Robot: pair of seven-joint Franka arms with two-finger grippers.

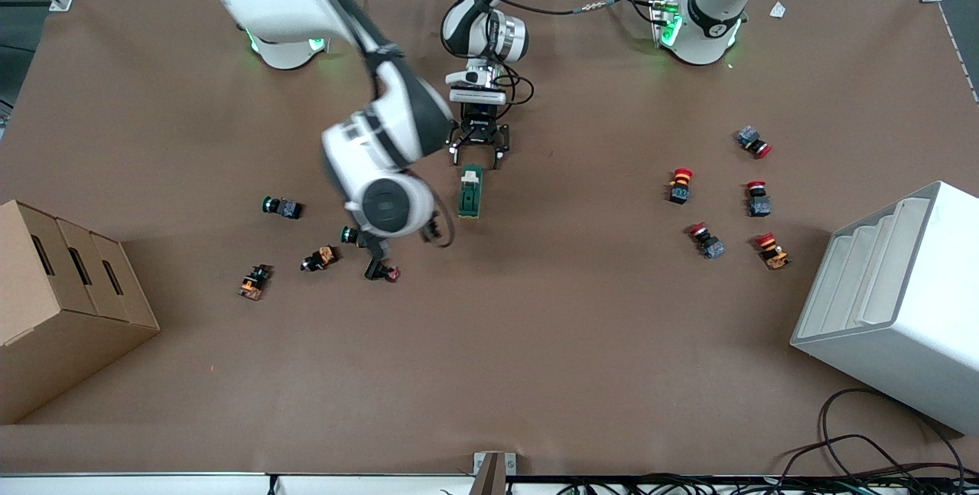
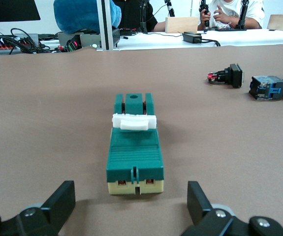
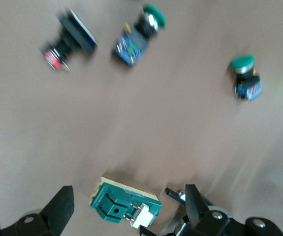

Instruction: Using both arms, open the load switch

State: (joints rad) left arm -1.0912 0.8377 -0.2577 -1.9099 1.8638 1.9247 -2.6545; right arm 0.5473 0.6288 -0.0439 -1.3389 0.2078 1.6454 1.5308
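Holding my left gripper [image 1: 479, 152] low, fingers spread and empty, I risk nudging the load switch [image 1: 470, 192]; right gripper [image 3: 126, 209], also spread, hovers above.

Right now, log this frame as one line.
load switch flat on table, untouched | left gripper open beside its end | right gripper open above it
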